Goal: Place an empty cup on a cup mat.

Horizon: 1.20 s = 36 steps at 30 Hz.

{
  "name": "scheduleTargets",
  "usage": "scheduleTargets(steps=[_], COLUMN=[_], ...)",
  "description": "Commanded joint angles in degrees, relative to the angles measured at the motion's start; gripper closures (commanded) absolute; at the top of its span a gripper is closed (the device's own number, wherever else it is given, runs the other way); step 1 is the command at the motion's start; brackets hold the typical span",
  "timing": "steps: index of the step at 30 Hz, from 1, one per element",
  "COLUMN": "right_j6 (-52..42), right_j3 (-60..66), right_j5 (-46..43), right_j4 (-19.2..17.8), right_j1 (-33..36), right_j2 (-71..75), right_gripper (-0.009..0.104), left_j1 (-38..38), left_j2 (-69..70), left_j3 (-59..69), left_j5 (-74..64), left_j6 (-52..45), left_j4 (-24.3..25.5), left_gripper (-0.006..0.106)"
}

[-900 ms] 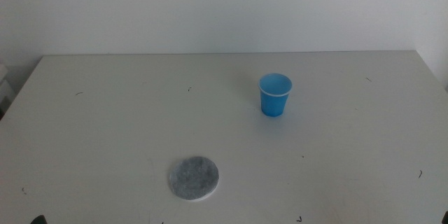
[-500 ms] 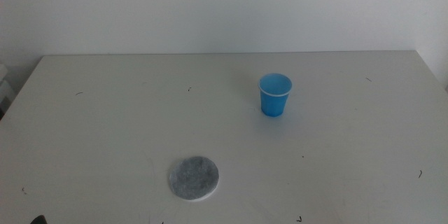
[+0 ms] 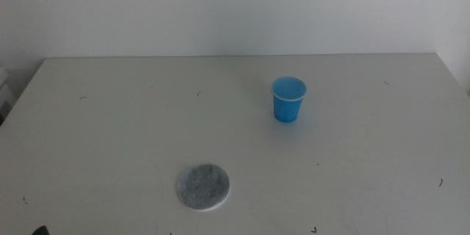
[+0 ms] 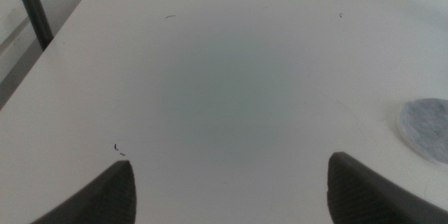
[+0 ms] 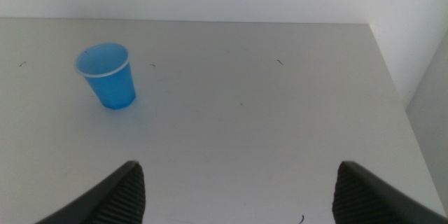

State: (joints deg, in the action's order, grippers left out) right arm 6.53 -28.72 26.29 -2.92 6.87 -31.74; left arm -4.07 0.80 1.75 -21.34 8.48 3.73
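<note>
Two things sit on the white table (image 3: pixel 110 132) and that's pretty much it: the cup (image 3: pixel 288 99) and the cup mat (image 3: pixel 203 186), with nothing between them except a few tiny dark specks on the surface. A plain white wall runs along the far edge. The cup stands upright toward the far right part of the table, mouth up, blue inside. The cup mat lies flat near the front, left of centre, well apart from the cup. Only the tip of the left gripper reaches into the middle view. The right gripper (image 5: pixel 238 192) has its jaws spread wide, hanging above bare tabletop, and the cup (image 5: pixel 106 75) is ahead of it and off to one side, not between the jaws. The left gripper (image 4: pixel 231 189) is also wide open over bare table, with the cup mat (image 4: pixel 427 127) just peeking in at the edge of its view, off to the side.
</note>
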Motion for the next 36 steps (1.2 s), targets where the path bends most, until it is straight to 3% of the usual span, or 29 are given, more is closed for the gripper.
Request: scheduleTargets(steps=[1, 10, 21, 36], right_j6=[-0.8, 0.2, 3.3, 3.4], right_j3=[-6.0, -24.7, -52.7, -78.4], right_j5=[-1.6, 11.7, 29.9, 36.2], right_j4=[-0.8, -0.8, -1.8, 0.3], right_j1=[1.6, 9.3, 10.7, 11.2], right_j2=[-3.8, -20.0, -43.5, -67.0], right_gripper=[0.001, 0.001, 0.001, 0.001], left_j1=[0.1, 0.1, 0.1, 0.1], left_j2=[0.2, 0.2, 0.2, 0.2], left_j3=[-0.3, -0.3, -0.3, -0.3], left_j5=[3.8, 3.8, 3.8, 3.8], left_j6=[0.6, 0.6, 0.6, 0.6], left_j4=[0.0, 0.0, 0.0, 0.0], left_gripper=[-0.005, -0.005, -0.005, -0.005])
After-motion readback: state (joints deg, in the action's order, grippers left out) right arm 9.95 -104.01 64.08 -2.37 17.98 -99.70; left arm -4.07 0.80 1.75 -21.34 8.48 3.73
